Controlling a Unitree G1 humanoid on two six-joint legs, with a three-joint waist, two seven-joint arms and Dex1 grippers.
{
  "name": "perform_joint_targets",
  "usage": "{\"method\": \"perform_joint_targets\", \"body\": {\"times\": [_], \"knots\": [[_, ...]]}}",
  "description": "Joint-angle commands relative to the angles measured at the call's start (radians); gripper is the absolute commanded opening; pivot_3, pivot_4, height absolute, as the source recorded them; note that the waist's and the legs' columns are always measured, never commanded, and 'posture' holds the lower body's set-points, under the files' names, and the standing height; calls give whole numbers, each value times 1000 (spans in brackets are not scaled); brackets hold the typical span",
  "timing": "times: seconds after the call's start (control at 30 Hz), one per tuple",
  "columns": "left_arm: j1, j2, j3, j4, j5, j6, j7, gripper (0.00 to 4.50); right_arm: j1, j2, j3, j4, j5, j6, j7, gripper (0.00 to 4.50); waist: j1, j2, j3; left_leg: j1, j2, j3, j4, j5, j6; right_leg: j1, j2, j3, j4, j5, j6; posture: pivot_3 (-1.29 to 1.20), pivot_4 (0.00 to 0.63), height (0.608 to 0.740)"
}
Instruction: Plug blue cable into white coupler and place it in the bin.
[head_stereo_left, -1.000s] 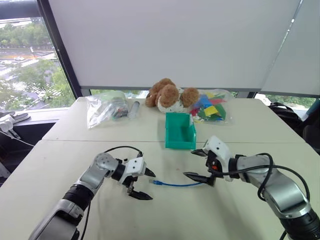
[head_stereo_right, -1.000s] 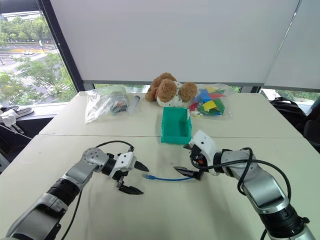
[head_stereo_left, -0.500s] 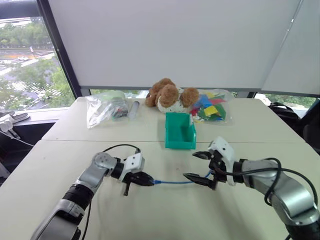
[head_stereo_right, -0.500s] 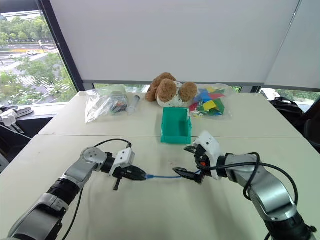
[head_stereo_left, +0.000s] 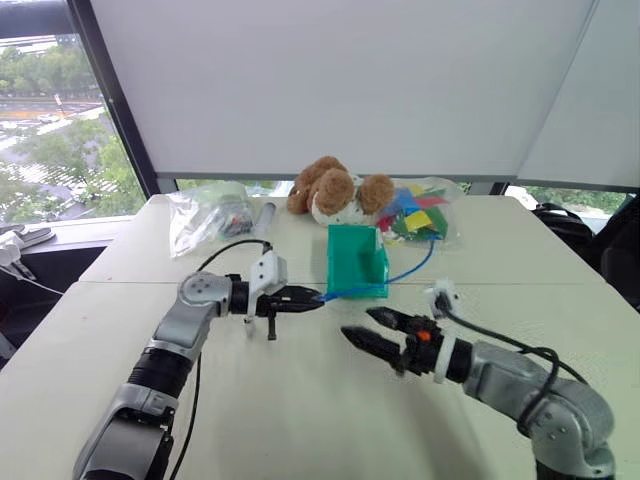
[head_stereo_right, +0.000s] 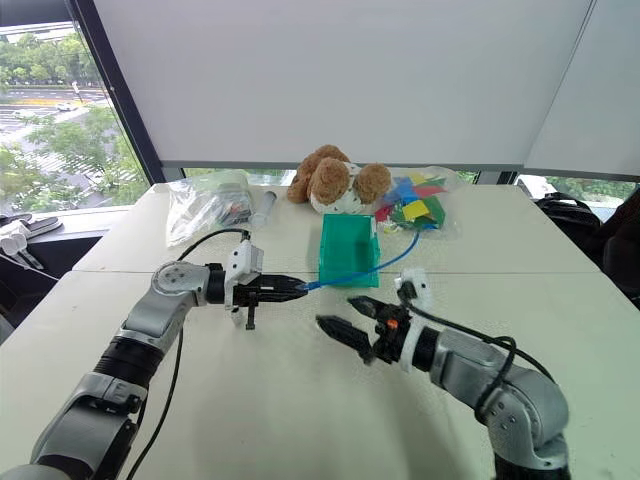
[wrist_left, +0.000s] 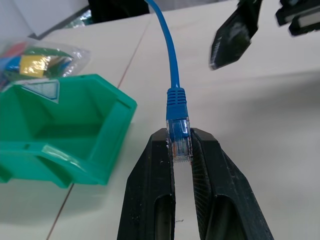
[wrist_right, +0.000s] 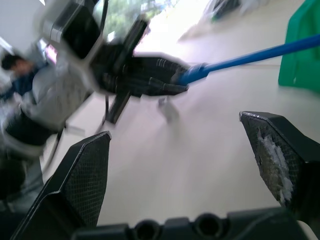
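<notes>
Nearest the robot, the right gripper (head_stereo_left: 372, 333) hangs above the table (head_stereo_left: 300, 420) with its black fingers spread wide and nothing between them; the two tips point across toward the other arm. Bare tabletop lies all round it, broad and uncluttered toward the near edge and to either side.

A little farther out, the left gripper (head_stereo_left: 312, 298) reaches level across the middle of the table, its fingers (wrist_left: 150, 190) pressed together on the plug of the cable (head_stereo_left: 395, 275). In the left wrist view the clear plug sits pinched between the two black pads with the blue boot just past their tips. From there the cable rises clear of the surface, passes in front of the bin (head_stereo_left: 357, 261) and arcs up beyond its right side toward the bag of coloured pieces (head_stereo_left: 420, 212).

The bin stands just beyond the left gripper's tip, on the seam where two tabletops meet, with clear room before it.

At the far edge lie a clear bag (head_stereo_left: 208, 215), a teddy bear (head_stereo_left: 335, 188) and the coloured bag, close in a row. Behind them a white blind covers the window, with trees seen at the left
</notes>
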Motion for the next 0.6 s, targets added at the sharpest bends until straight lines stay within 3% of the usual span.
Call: {"method": "perform_joint_targets", "body": {"times": [0.03,0.3,0.6], "knots": [[-25,-7,23,-44,-20,-12,15,36,-44,55,-12,36,69,8,-73,4500,2,0,0,0,0,0,0,0,0,0,0,0,0,0,0,0,150,740],[-23,-6,23,-71,-25,-8,30,36,-95,162,4,131,122,-8,-201,4500,2,0,0,0,0,0,0,0,0,0,0,0,0,0,0,0,150,740],[-13,-5,18,-92,-25,-1,36,36,-141,171,30,184,127,-35,-235,4500,-5,0,0,0,0,0,0,0,0,0,1,0,0,0,0,0,150,740]]}}
